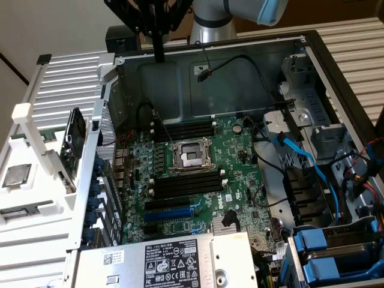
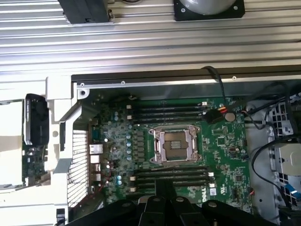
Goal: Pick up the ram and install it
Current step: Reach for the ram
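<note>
My gripper (image 1: 158, 57) hangs high over the far wall of the open computer case (image 1: 240, 90), shut, with nothing showing between its black fingers (image 2: 155, 207). In the wrist view the gripper (image 2: 164, 201) looks straight down on the green motherboard (image 2: 221, 141). The bare CPU socket (image 1: 191, 156) sits mid-board, with long black memory slots (image 1: 183, 129) on its far side and more of these slots (image 1: 186, 183) on its near side. A thin dark strip (image 1: 18, 211) lies in the white fixture at the exterior view's left; I cannot tell whether it is the ram.
A blue expansion slot (image 1: 171, 213) runs near the board's front. The power supply (image 1: 174, 264) fills the front edge. Blue and black cables (image 1: 300, 156) and drive bays (image 1: 336, 252) crowd the exterior view's right. A loose CPU chip (image 1: 17, 175) and a black part (image 1: 73, 141) sit outside the case.
</note>
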Action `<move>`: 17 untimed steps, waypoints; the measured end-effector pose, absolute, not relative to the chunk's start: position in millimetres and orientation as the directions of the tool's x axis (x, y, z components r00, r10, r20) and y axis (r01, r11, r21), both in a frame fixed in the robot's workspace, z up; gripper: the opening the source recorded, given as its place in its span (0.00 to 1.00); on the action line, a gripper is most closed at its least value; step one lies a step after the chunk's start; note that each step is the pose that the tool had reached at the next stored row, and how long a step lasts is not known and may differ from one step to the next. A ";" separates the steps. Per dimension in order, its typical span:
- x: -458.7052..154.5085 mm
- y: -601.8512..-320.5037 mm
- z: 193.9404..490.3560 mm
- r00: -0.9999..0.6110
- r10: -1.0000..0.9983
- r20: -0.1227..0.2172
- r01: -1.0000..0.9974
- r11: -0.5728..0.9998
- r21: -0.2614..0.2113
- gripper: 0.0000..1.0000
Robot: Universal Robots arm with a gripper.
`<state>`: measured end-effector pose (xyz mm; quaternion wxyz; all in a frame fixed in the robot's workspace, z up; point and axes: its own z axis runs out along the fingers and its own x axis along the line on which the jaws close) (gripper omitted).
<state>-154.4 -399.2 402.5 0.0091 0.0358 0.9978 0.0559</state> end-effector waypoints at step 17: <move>-206.0 -399.4 402.3 -0.996 0.083 -0.014 0.081 0.991 0.111 0.11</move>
